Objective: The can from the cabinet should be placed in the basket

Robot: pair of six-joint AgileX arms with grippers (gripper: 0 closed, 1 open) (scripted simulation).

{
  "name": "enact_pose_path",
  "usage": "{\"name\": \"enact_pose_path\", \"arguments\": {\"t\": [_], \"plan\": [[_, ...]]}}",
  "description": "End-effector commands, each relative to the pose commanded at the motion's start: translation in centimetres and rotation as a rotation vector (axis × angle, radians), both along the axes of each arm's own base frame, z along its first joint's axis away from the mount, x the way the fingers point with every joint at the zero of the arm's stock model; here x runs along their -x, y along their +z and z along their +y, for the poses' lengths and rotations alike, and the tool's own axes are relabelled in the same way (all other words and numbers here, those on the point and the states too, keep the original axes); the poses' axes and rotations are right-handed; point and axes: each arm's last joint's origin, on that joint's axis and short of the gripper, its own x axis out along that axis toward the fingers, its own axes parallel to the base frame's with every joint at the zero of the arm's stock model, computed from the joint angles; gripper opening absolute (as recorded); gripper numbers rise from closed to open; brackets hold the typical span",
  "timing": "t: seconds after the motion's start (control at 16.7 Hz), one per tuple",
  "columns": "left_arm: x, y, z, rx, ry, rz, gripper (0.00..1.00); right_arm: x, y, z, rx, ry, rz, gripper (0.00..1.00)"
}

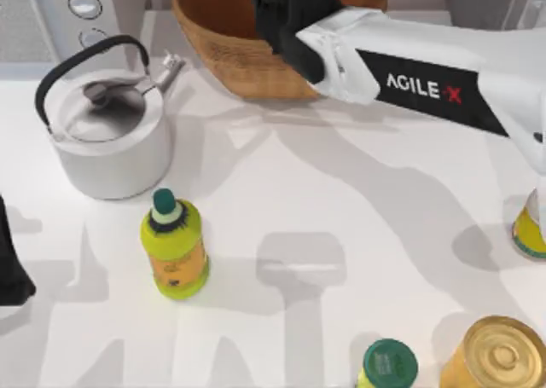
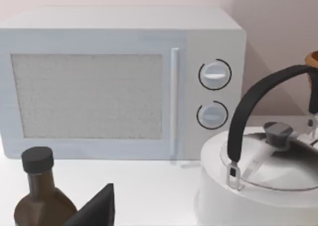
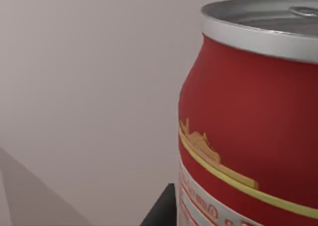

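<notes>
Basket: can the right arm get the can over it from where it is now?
Probably yes. The right gripper is above the basket at the table's far edge, the can close against its wrist camera, and nothing stands between them.

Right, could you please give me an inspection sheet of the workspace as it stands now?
Surface: white table, crossed by shadows, no spills seen.
Job's things: can red, upright, in the right claw; basket at the table's far edge; cabinet grey, partly seen at the far right.
Clutter: kettle, yellow bottle, second green-capped bottle, gold-lidded can, dark bottle.
Grippers: right claw over the basket, shut on the can; left claw parked at the table's left edge.
Cables: nothing seen.
Surroundings: microwave behind the kettle; plain wall.
</notes>
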Motion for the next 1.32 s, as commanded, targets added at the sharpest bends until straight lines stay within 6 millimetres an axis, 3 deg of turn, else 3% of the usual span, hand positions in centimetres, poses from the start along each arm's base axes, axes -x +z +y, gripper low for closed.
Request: {"name": "enact_pose_path", "arguments": {"t": [0.3,0.54,1.32], "plan": [[0.0,0.0,0.0,0.000,0.000,0.000,1.00,-1.6,-0.4,0.1,-0.003,0.000,-0.007,0.00],[0.0,0.0,0.0,0.000,0.000,0.000,1.00,-1.6,-0.4,0.1,-0.003,0.000,-0.008,0.00],[0.0,0.0,0.0,0.000,0.000,0.000,1.00,-1.6,-0.4,0.1,-0.003,0.000,-0.008,0.98]]}}
